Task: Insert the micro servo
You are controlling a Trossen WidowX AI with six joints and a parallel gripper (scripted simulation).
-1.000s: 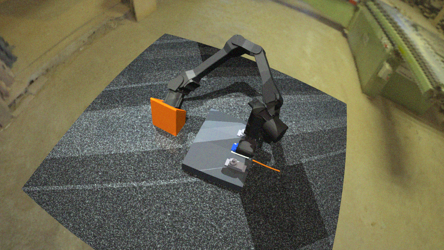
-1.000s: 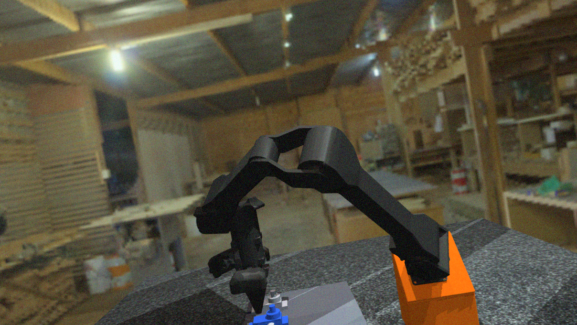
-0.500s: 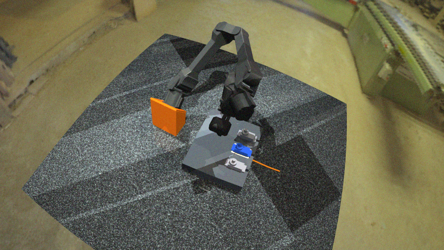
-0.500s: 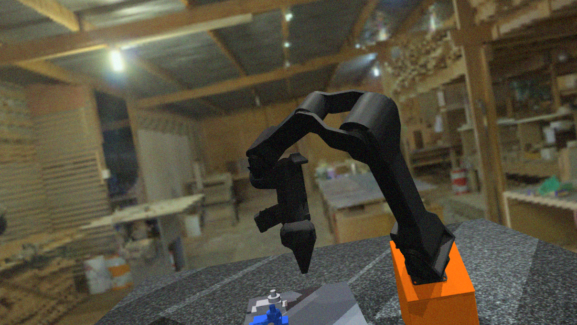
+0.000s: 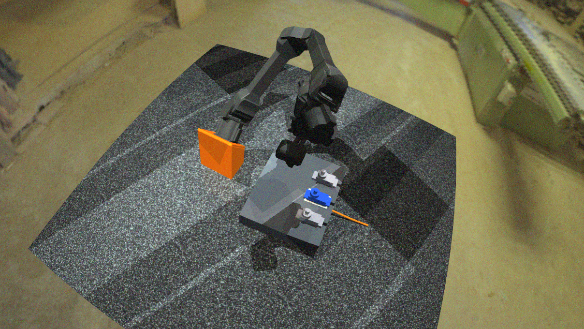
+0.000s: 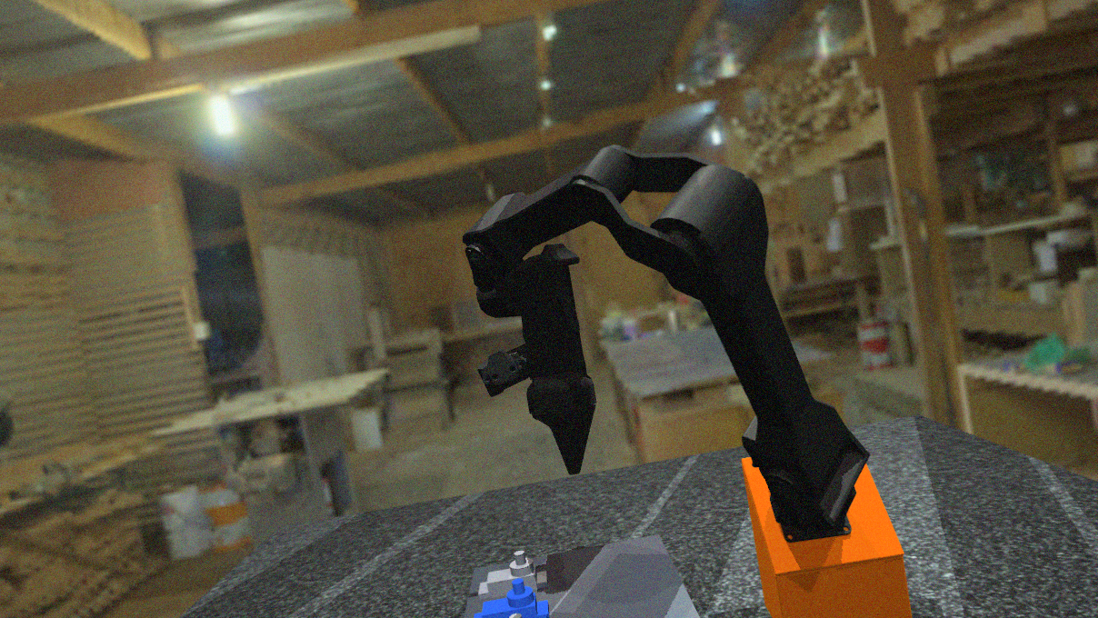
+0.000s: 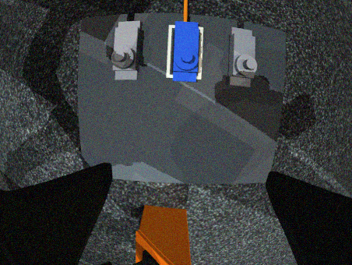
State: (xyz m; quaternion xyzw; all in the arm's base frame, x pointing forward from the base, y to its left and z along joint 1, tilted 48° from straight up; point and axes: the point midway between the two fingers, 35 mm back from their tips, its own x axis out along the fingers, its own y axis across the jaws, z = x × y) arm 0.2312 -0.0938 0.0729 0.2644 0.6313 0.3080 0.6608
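The blue micro servo (image 5: 318,197) (image 6: 513,603) (image 7: 185,51) sits in the white-outlined pocket (image 7: 169,51) on the grey deck (image 5: 269,187) (image 6: 622,575) (image 7: 156,128). Its shaft points up. Its orange cable (image 5: 349,219) runs straight out over the deck's edge onto the mat. My gripper (image 5: 290,154) (image 6: 572,453) (image 7: 193,178) is open and empty. It hangs high above the deck's near edge, well clear of the servo.
Two grey servos (image 5: 325,176) (image 5: 312,216) (image 7: 125,50) (image 7: 244,57) sit on either side of the blue one. The arm's orange base (image 5: 220,153) (image 6: 822,553) (image 7: 166,246) stands beside the deck on the speckled dark mat (image 5: 142,212).
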